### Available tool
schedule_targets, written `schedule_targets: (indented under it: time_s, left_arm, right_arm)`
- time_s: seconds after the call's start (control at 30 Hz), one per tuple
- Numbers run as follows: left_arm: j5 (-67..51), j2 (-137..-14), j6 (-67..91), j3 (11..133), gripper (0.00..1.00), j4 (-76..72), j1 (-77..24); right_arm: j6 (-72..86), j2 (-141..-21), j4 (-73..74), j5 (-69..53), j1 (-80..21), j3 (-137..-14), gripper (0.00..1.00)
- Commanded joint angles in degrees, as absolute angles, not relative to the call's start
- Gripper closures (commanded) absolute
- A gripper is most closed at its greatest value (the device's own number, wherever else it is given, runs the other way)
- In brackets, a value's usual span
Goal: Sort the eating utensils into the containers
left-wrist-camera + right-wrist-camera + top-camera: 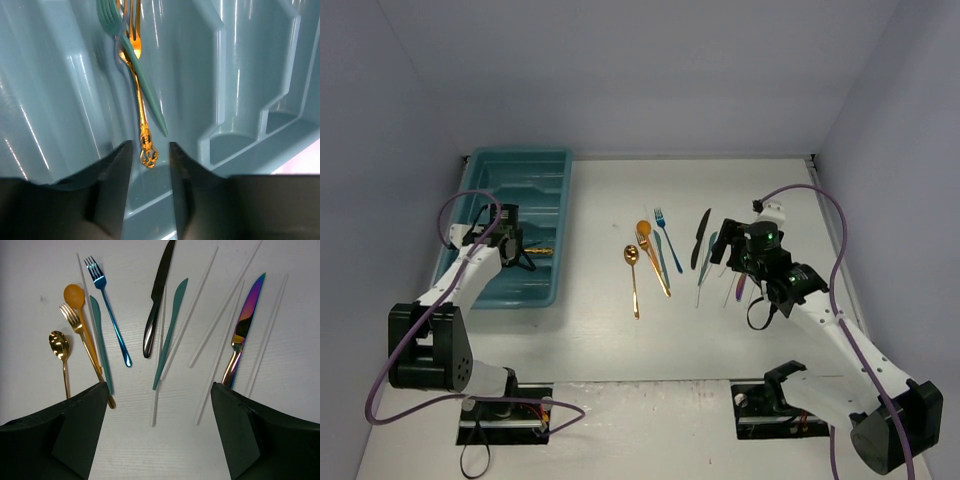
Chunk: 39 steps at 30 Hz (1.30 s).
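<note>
left jaws: a bit apart down in the tray (520, 156), gripping nothing
gold fork (141, 107): lying in a tray compartment, handle tip between my left jaws, teal fork (146, 82) crossing it
right jaws: wide open, hovering over the desk (160, 450)
purple knife (245, 322): on the desk, thin white sticks (202, 307) either side, kinda crowded
black knife (159, 295): just beside a teal knife (171, 327)

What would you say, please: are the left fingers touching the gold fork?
Apart. The left wrist view shows bare tray on both sides of the gold fork handle, between it and the left fingers.

Place: robot lab | Evidence: bare white enclosure walls (650, 70), tabletop (620, 350)
</note>
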<state>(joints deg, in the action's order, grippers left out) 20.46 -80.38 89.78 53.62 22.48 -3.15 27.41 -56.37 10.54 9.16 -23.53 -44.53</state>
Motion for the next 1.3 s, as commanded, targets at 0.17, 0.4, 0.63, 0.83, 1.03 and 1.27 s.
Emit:
schedule_targets:
  time_s: [0.17, 0.4, 0.63, 0.83, 1.03, 1.27]
  left_arm:
    - [19.19, -78.16, 87.23, 54.45, 0.43, 18.03, -1.65]
    - [10.21, -75.19, 66.39, 60.37, 0.2, 19.15, -1.58]
    - [0.04, -71.51, 41.53, 68.29, 0.13, 29.02, -1.58]
    - [-15.08, -64.04, 30.71, 66.14, 0.13, 31.75, -1.58]
    - [-25.27, -57.9, 26.15, 61.04, 0.13, 37.53, -1.58]
    - [-25.58, -54.2, 22.93, 58.72, 0.13, 41.48, -1.58]
  right_arm:
    - [24.15, -59.84, 8.46, 7.42, -23.03, -46.69, 0.19]
    - [17.5, -70.14, 8.21, 7.38, -23.17, -54.94, 0.22]
    - [11.14, -84.6, 7.74, 4.84, -24.89, -65.33, 0.33]
    - [8.26, -96.68, 7.48, 4.49, -27.19, -71.44, 0.45]
    - [8.86, -106.34, 6.78, 1.69, -27.6, -76.4, 0.6]
    - [8.0, -114.69, 6.15, 2.02, -29.3, -82.0, 0.63]
